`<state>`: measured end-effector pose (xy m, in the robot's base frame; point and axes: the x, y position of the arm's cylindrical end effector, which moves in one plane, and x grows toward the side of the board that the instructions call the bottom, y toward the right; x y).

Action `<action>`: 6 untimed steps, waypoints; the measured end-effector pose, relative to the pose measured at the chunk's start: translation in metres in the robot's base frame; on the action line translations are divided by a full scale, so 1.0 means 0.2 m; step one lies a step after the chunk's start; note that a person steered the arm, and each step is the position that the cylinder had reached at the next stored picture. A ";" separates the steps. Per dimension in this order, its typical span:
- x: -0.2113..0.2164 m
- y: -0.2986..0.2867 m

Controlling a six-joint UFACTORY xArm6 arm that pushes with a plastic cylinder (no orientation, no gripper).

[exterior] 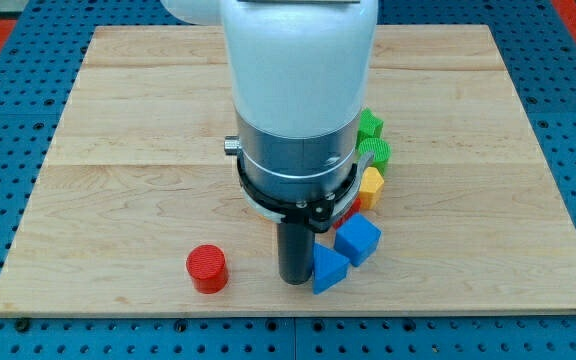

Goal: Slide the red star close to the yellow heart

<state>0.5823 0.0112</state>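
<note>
My arm's white and grey body fills the middle of the view and hides part of the board. The dark rod comes down below it, and my tip [296, 282] rests on the board near the view's bottom, touching or almost touching the left side of a blue triangular block [329, 270]. A yellow block [371, 186] shows at the arm's right edge, partly hidden, so I cannot tell its shape. A small sliver of red [352, 210] shows just below it, between the yellow block and a blue cube [359, 240]. No red star shows in full.
A red cylinder [207, 268] stands left of my tip. Two green blocks [369, 125] [377, 152] sit above the yellow block. The wooden board [118, 150] lies on a blue perforated surface.
</note>
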 end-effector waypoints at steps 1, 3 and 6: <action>0.00 0.22; 0.18 0.23; -0.14 0.31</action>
<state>0.5540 0.0729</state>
